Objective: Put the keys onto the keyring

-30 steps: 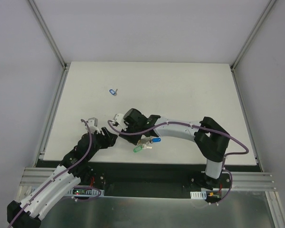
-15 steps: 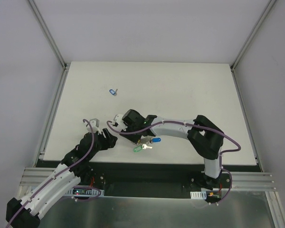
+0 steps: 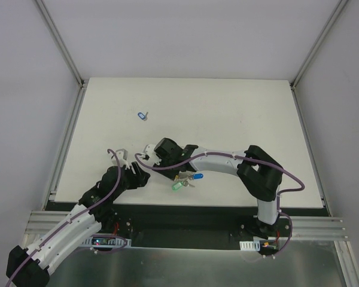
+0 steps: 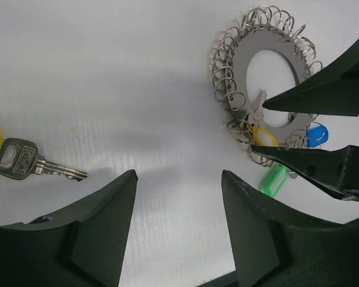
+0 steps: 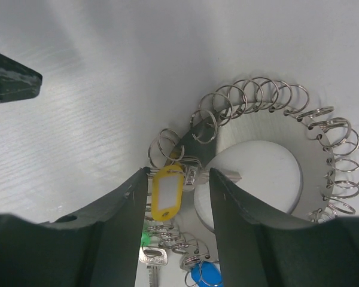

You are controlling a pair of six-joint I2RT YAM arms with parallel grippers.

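1. Grey walls point(image 3: 185, 36) are enclosing a white tabletop point(image 3: 227, 107), with a small blue tag point(image 3: 142, 115) lying alone toward the back.
2. The left end effector point(image 4: 179, 179) is hanging spread and empty. Only its wrist view is showing a loose key point(image 4: 24, 161).
3. The keyring point(image 4: 249, 70) is lying near the front edge, mostly covered from above.
4. The right end effector point(image 5: 178, 172) is straddling a yellow-tagged key point(image 5: 167, 190) at the rim; I cannot tell whether it is pinching.

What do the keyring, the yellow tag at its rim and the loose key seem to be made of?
The keyring looks like matte grey metal, with shiny wire loops around its rim. The yellow tag seems glossy plastic around a white insert. The loose key looks like silvery metal, stamped head, reflective.
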